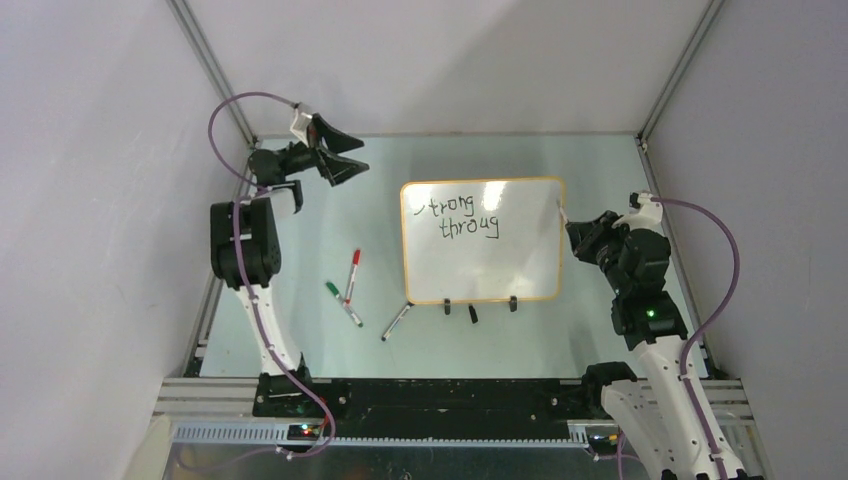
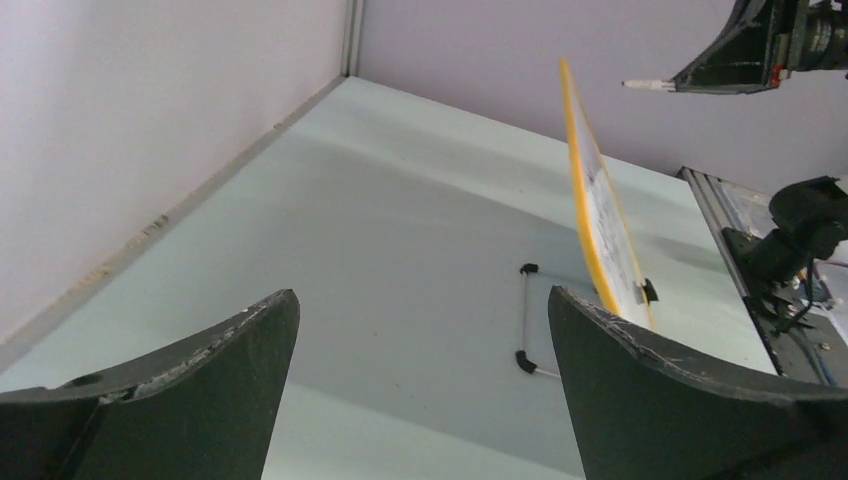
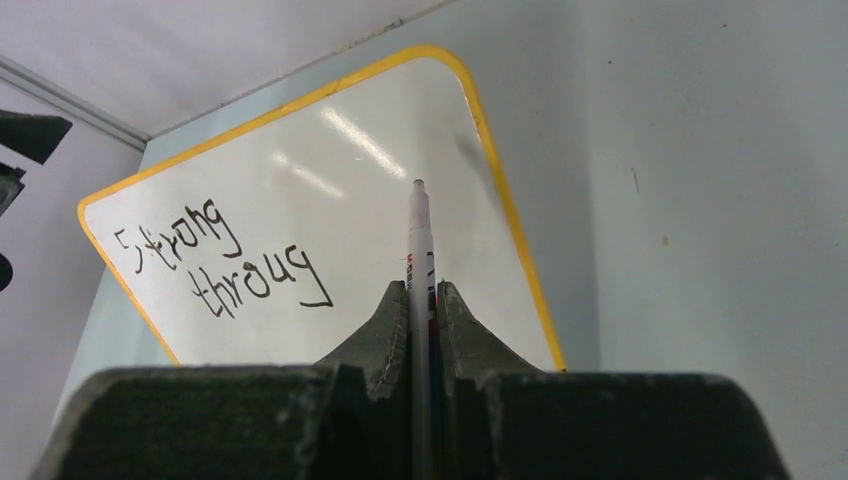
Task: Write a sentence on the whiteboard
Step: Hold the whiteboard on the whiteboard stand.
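Right claw pinches a marker; left claw gapes wide.

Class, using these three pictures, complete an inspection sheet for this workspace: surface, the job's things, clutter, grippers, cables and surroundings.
Surface: pale green table, smooth.
Job's things: whiteboard with an orange rim, propped at a tilt; sentence reads "Strong throug" so far, in two lines.
Clutter: red-capped marker, green-capped marker and black marker lie loose to the left of the board; small black piece by its front edge.
Grippers: left gripper open, raised, holding nothing; right gripper shut on the marker, whose tip is near the board's right edge.
Cables: a purple cable loops off each arm, away from the board.
Surroundings: plain white walls, metal corner posts.
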`<state>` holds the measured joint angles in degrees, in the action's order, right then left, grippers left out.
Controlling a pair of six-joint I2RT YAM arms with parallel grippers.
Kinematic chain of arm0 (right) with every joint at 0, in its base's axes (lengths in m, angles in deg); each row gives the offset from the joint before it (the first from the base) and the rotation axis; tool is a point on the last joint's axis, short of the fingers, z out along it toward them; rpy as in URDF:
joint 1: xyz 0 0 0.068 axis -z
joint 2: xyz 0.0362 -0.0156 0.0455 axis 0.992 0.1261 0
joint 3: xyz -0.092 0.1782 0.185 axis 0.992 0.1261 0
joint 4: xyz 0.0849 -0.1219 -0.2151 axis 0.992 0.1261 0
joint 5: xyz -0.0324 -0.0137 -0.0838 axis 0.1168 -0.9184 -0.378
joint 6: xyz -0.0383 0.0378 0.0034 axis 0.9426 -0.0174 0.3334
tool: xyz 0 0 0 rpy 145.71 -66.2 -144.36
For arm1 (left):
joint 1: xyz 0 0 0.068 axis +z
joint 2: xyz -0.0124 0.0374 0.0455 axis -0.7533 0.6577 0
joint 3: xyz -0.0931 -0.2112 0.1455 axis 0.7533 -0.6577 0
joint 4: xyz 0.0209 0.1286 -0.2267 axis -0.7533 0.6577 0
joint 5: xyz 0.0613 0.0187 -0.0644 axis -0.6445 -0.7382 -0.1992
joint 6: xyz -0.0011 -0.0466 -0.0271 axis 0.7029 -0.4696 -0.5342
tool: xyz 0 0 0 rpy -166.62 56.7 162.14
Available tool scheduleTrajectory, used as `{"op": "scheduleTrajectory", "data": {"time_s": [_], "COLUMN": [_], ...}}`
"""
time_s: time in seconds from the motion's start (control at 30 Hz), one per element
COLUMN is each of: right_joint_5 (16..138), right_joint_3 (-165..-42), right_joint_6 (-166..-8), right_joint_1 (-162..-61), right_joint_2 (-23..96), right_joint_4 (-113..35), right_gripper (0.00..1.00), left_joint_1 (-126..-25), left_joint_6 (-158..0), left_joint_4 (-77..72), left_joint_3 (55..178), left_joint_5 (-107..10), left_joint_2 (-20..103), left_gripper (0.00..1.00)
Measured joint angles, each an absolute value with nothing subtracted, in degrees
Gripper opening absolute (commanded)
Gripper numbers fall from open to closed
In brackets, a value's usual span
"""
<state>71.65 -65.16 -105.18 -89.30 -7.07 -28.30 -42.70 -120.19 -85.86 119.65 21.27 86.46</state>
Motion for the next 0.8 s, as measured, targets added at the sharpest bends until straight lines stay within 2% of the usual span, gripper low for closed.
{"op": "scheduleTrajectory", "data": {"time_s": [0.17, 0.4, 0.7, 0.77, 0.8], "right_joint_5": [72.03, 72.35, 72.33, 72.31, 72.31], "right_joint_3": [-65.14, -65.14, -65.14, -65.14, -65.14], "right_joint_6": [-105.31, -105.33, -105.33, -105.33, -105.33], "right_joint_1": [-89.3, -89.3, -89.3, -89.3, -89.3], "right_joint_2": [-6.89, -6.89, -8.4, -8.84, -8.94], "right_joint_4": [-28.74, -29.13, -29.09, -29.09, -29.09], "right_gripper": [0.0, 0.0, 0.0, 0.0, 0.0], "left_joint_1": [-43.14, -44.6, -44.99, -45.02, -44.99], "left_joint_6": [-122.36, -124.89, -117.22, -115.34, -114.53], "left_joint_4": [-85.86, -85.77, -85.7, -85.66, -85.49], "left_joint_3": [129.48, 137.09, 125.64, 123.78, 122.95], "left_joint_5": [21.33, 21.66, 21.42, 21.44, 21.4], "left_joint_2": [91.9, 97.8, 96.29, 95.84, 95.38], "left_gripper": [0.99, 0.99, 0.99, 0.79, 0.74]}}
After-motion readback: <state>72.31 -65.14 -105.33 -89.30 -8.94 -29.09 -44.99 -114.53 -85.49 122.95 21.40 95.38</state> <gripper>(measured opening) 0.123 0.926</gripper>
